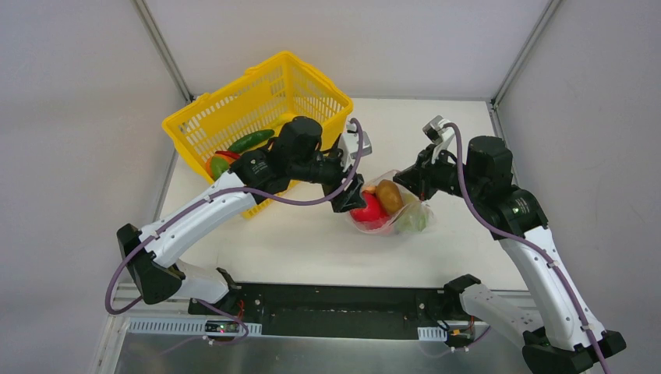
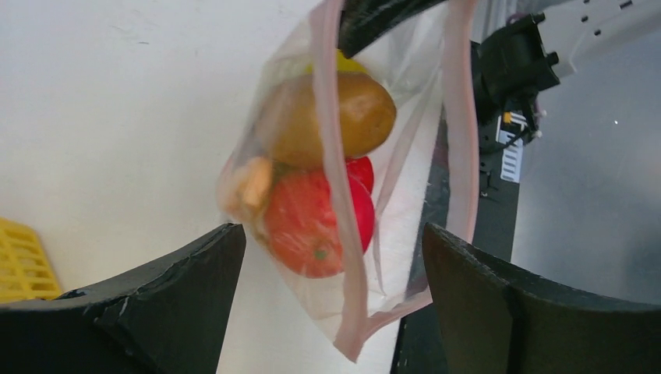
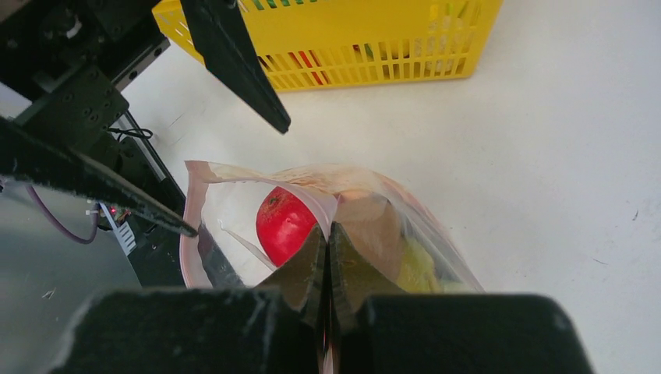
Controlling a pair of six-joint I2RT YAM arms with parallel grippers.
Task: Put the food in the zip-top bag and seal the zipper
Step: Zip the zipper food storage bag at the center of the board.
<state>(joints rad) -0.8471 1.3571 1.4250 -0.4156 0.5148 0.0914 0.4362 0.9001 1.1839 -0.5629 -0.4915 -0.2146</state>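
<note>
The left arm and right arm reach from the near edge and meet over the table's middle. The left gripper is spread wide. The right gripper is pinched tight on the zip-top bag.

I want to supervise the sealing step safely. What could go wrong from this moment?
1. Only the right gripper pinches the zip-top bag; the floppy plastic might slip out.
2. The zipper is unsealed, its strips apart, so the tomato could roll out.
3. The open left gripper straddles the bag; closing may squeeze the potato rather than the strip.
</note>
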